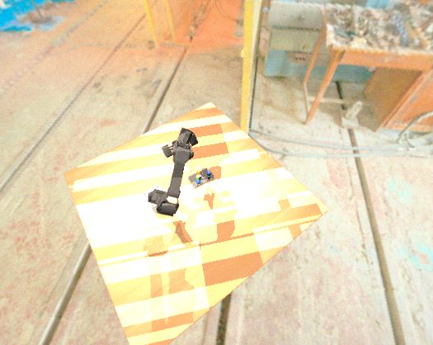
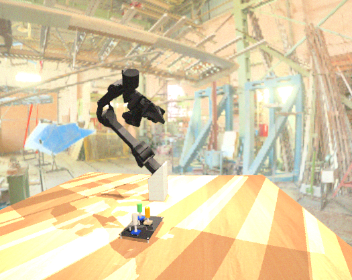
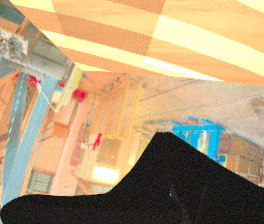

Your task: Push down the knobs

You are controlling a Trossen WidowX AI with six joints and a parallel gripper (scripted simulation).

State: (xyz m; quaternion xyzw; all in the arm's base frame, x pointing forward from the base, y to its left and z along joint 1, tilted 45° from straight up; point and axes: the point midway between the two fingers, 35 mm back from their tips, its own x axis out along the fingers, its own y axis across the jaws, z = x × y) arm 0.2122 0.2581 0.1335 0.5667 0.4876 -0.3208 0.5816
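The circuit board [image 1: 205, 181] [image 2: 145, 236] is dark and stands on short legs on the table. Three upright knobs show on it: a green knob [image 2: 139, 207] and a white knob [image 2: 135, 219] above blue potentiometers, and an orange knob [image 2: 147, 212] above a tan one. A short pale length of shaft seems to show under each knob; the exact gaps are too small to judge. My gripper [image 2: 163, 122] [image 3: 162, 139] is shut and empty. It hangs high above the table, well above the board and behind it in the exterior view. The board is out of the wrist view.
A pale upright block [image 2: 157, 184] stands at the arm's base, behind the board in the exterior view. The striped wooden table [image 1: 234, 264] [image 2: 274, 231] lies under the arm and board, with its edge in the wrist view. Small parts also stand on the board.
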